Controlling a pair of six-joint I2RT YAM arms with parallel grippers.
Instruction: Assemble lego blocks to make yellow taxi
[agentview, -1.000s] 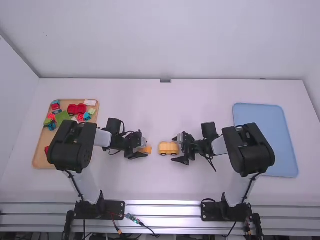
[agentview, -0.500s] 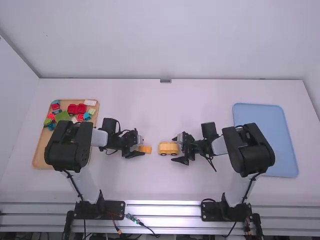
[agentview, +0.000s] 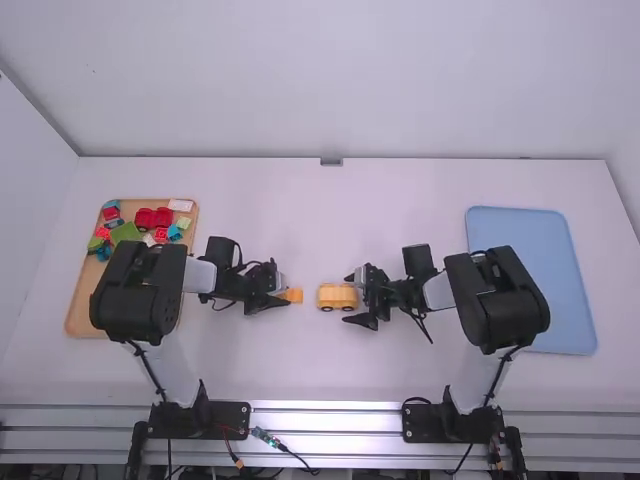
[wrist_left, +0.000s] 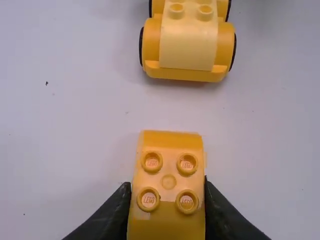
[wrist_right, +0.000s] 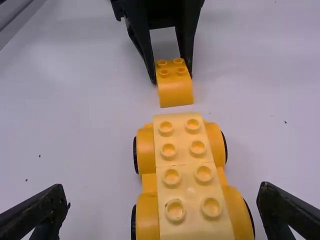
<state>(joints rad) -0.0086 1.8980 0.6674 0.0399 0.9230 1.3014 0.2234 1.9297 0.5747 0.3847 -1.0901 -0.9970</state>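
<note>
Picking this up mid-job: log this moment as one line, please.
left gripper: shut on curved yellow block | right gripper: open, close to wheeled yellow base | block and base: apart | taxi: unfinished

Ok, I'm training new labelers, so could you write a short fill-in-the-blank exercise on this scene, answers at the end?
The left gripper holds a yellow block with ____ raised studs in a square.
The right gripper is not shut but ____.
The car base between its fingers has wheels coloured ____.
The tray at the high view's right is ____.

Missing words: four; open; black; blue.
</note>
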